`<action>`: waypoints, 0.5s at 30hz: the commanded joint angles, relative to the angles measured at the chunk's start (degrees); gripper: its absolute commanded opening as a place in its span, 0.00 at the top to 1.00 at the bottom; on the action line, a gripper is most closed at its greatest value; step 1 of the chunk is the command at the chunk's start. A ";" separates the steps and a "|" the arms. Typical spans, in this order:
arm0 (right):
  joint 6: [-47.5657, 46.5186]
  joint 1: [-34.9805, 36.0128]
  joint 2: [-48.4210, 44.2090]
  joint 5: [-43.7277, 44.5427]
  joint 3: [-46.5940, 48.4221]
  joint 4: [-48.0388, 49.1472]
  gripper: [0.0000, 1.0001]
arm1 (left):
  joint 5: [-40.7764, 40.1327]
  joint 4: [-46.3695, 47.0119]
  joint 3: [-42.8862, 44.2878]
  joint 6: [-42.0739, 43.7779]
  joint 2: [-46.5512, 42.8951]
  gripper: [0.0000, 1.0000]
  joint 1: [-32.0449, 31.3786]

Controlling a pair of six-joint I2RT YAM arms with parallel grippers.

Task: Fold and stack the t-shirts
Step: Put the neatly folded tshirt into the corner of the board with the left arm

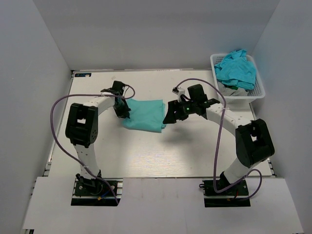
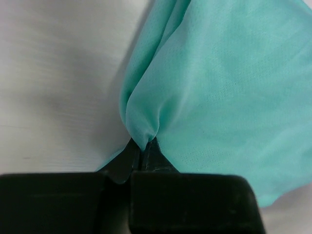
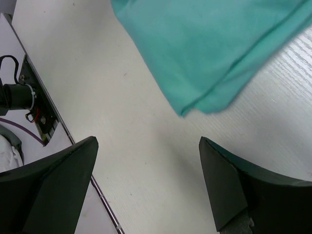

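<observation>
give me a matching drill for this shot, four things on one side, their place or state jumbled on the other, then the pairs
Things
1 left fingers
2 right fingers
3 teal t-shirt
4 white basket

Place or state
a far right corner, blue t-shirts heaped in it
b spread wide, gripping nothing
c shut on a pinch of teal fabric
d around the centre of the table

Pairs: 1-c, 2-b, 3-d, 4-a

Fixed overhead view, two close wrist views (angled downward), all sharing the teal t-shirt (image 1: 144,114)
</observation>
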 commanded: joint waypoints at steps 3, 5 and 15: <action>-1.11 -2.08 1.14 -2.73 1.13 -0.01 0.10 | -24.57 -14.53 16.11 0.67 7.31 1.00 2.63; -1.89 -2.78 2.19 -2.99 2.44 -0.45 0.10 | -28.02 -17.28 22.88 2.43 10.46 1.00 3.60; -5.41 -4.28 4.57 -2.13 11.76 -7.22 0.10 | -32.17 -9.40 29.05 20.32 14.43 1.00 12.65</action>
